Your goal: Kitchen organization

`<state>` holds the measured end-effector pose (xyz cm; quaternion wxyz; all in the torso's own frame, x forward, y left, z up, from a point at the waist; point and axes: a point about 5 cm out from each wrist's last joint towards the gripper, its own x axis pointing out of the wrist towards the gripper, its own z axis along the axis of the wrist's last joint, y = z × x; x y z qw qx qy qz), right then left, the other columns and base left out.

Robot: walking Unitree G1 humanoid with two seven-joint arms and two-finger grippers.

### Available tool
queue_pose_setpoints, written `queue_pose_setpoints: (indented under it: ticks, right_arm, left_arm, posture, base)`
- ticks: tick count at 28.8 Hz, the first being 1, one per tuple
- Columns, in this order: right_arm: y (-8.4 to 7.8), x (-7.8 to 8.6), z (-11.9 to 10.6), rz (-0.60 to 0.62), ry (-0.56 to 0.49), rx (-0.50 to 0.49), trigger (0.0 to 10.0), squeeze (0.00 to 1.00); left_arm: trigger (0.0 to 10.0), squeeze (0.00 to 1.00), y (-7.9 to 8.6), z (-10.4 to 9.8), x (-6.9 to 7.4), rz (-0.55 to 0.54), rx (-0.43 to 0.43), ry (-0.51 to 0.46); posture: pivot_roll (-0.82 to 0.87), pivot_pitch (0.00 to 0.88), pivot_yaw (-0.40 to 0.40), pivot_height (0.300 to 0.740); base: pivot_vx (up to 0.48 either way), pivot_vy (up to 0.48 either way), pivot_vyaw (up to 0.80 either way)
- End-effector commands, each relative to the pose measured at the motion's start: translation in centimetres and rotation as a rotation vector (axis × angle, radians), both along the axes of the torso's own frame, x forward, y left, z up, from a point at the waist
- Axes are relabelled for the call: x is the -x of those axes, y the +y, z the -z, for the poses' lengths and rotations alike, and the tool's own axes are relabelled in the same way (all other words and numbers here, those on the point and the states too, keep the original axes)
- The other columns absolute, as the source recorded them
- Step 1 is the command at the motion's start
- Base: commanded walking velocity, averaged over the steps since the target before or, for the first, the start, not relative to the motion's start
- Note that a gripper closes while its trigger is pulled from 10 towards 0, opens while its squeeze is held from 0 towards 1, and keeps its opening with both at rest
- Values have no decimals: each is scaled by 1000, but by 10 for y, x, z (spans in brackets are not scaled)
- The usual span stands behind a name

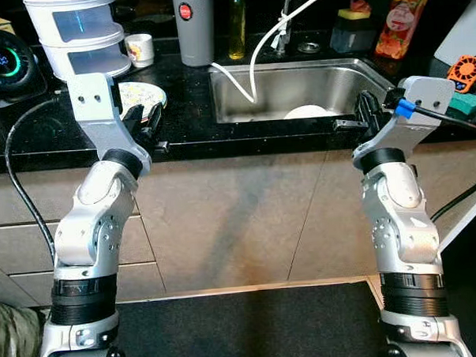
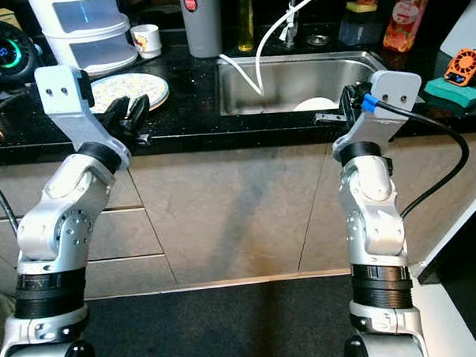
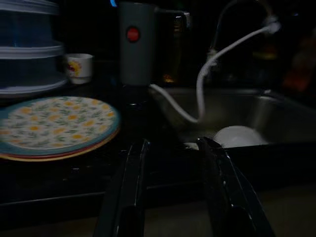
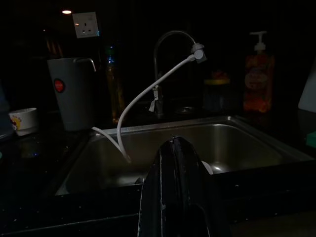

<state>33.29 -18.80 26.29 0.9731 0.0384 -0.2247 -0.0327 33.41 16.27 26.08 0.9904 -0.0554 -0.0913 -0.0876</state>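
Observation:
A floral plate (image 1: 145, 95) lies on the black counter (image 1: 188, 121), left of the steel sink (image 1: 274, 94). A white dish (image 1: 306, 111) rests in the sink's front right part. My left gripper (image 1: 144, 119) hovers at the counter's front edge, just in front of the plate. In the left wrist view the left gripper (image 3: 174, 143) is open and empty, with the plate (image 3: 54, 123) ahead and to one side. My right gripper (image 1: 366, 110) is at the sink's front right rim. Its fingers (image 4: 173, 163) are pressed together, shut on nothing.
A white hose (image 1: 253, 67) hangs from the tap into the sink. Behind stand a grey jug (image 1: 194, 26), an oil bottle (image 1: 237, 24), a small cup (image 1: 140, 48), stacked white containers (image 1: 77, 31) and an orange soap bottle (image 1: 401, 21). A green sponge (image 1: 465, 104) lies at the right.

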Motion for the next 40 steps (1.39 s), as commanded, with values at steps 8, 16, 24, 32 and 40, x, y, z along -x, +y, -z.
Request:
queue_pose_setpoints:
  ticks: [8,16,24,32,40]
  right_arm:
    - [4,-1,0,-14,-1,10,10000,0]
    - [5,-1,0,-16,-2,9,10000,0]
    - [5,-1,0,-17,-3,9,10000,0]
    - [5,-1,1,-2,9,79,10000,0]
    - [-14,5,-3,48,-10,194,10000,0]
  left_arm:
    - [10000,0,15,2,-2,-42,7,32]
    - [10000,0,14,1,-3,-46,1,29]
    - [10000,0,10,0,-4,-32,-18,22]
    - [10000,0,10,2,-4,-22,-69,47]
    - [10000,0,66,-7,4,15,-441,50]
  posture:
    - [102,26,1,740]
    - [100,19,2,740]
    - [101,15,4,740]
    - [100,17,6,740]
    - [117,46,5,740]
  base:
    - [0,0,0]
    - [0,234,0]
    - [0,0,0]
    - [0,0,0]
    - [0,0,0]
